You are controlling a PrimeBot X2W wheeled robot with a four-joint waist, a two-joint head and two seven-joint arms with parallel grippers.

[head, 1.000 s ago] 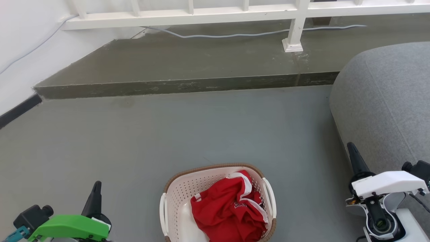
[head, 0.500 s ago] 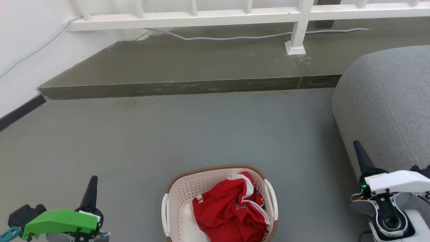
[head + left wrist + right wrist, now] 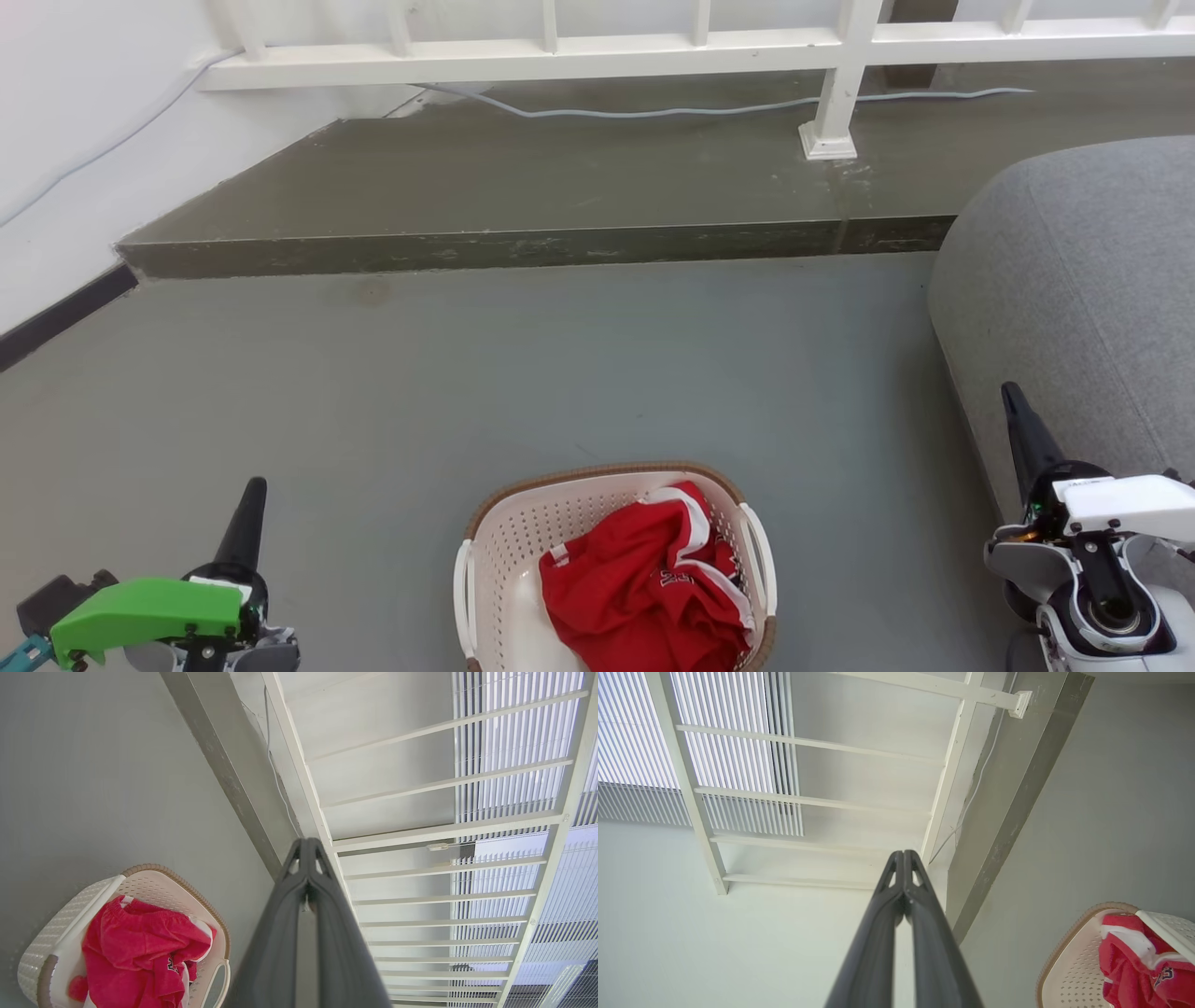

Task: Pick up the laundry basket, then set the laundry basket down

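Both clenched, left gripper (image 3: 252, 490) and right gripper (image 3: 1010, 397) hang over grey floor (image 3: 560, 373) near white railing (image 3: 560, 56), flanking cream perforated laundry basket (image 3: 513, 541).

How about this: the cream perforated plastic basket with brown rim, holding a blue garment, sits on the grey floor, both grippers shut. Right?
The garment is red, not blue, per the head view. Otherwise right: laundry basket on the grey floor, left gripper and right gripper shut.
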